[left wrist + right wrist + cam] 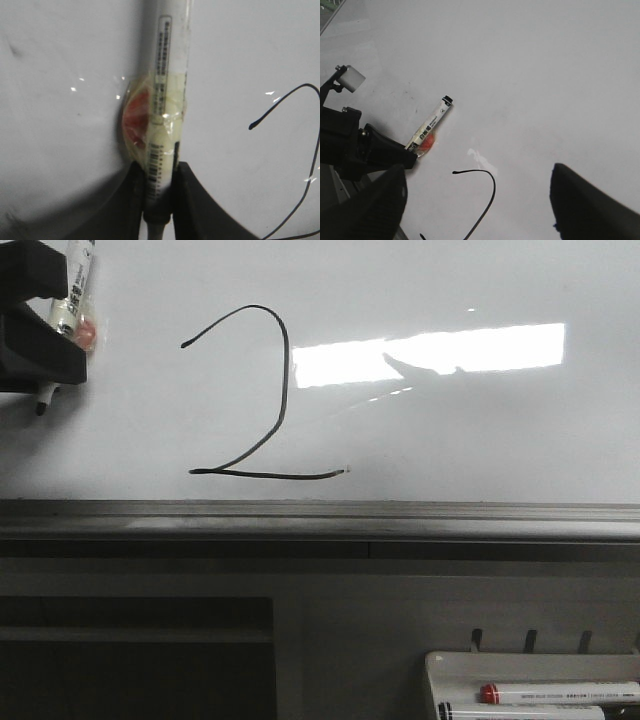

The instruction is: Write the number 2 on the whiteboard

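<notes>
While we look forward over the table in the front view, we see the number 2 [255, 400] drawn in thin black line on the whiteboard [480, 430], left of the middle, its flat base stroke just above the grey rail [320, 520]. A bright rectangular reflection [430, 352] lies on the board to the right of the digit. Our left gripper [45, 330] sits at the upper left corner, well apart from the digit, pinching a white marker [72, 295] with a red patch under clear tape; the marker's dark tip [42, 405] points down below the gripper. At the lower right, a white tray [440, 670] carries pens, one with a red band [490, 693].

From the left wrist view, we see the two black fingers [192, 200] pressed against the marker [167, 100] on either side, the taped red patch [136, 120] just above them. The curved top of the 2 [295, 95] shows at one edge against the board [60, 100].

From the right wrist view, our right gripper [477, 210] is spread wide, its dark fingers [590, 205] far apart with nothing between them. Beyond, the left gripper [365, 147] holds the marker [431, 125] against the board [545, 75], and the top of the 2 [480, 175] lies near it.
</notes>
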You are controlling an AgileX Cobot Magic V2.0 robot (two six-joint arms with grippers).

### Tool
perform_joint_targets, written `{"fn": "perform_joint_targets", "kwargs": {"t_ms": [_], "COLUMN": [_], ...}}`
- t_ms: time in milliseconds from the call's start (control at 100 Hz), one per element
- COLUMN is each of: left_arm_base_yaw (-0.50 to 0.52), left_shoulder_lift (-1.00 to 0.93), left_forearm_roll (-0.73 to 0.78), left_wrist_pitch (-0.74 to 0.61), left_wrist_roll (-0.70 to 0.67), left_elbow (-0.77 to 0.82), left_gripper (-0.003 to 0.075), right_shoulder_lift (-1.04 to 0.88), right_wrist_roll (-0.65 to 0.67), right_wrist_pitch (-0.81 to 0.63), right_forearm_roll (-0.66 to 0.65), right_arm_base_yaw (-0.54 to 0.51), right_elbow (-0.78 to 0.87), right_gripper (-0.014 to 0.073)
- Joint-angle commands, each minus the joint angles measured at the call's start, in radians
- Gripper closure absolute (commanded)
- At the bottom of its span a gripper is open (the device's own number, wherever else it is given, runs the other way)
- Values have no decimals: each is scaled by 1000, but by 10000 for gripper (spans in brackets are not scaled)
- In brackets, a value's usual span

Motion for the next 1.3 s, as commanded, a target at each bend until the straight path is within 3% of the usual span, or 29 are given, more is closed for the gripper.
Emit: {"fn": "perform_joint_targets", "kwargs": {"t_ms": [0, 270, 510, 950, 1040, 1190, 1290], "left_arm_base_yaw": [4, 0, -81, -85, -85, -85, -85], "left_shoulder_lift": [-11, -11, -11, -11, -11, -11, -11], "left_forearm_roll": [-3, -7, -13, -41, -41, -41, -47], "left_wrist_pitch": [-29, 89, 91, 56, 37, 34, 41], "left_wrist_roll": [-12, -12, -12, -12, -12, -12, -12], "left_elbow": [-29, -27, -27, -27, -27, -27, -27], "left_gripper": [741, 741, 741, 731, 641, 375, 309], "right_shoulder_lift": [-14, -14, -14, -14, -14, -14, -14], "right_wrist_roll": [-10, -10, -10, -10, -10, -10, -10], "right_wrist_pitch": [-47, -43, -18, 0, 0, 2, 1], "right_forearm_roll": [4, 6, 8, 31, 31, 31, 31], "right_arm_base_yaw": [-3, -3, -3, -3, -3, -3, -3], "right_elbow": [-36, -36, -36, -36, -36, -36, -36], "right_gripper": [71, 71, 71, 72, 71, 71, 71]}}
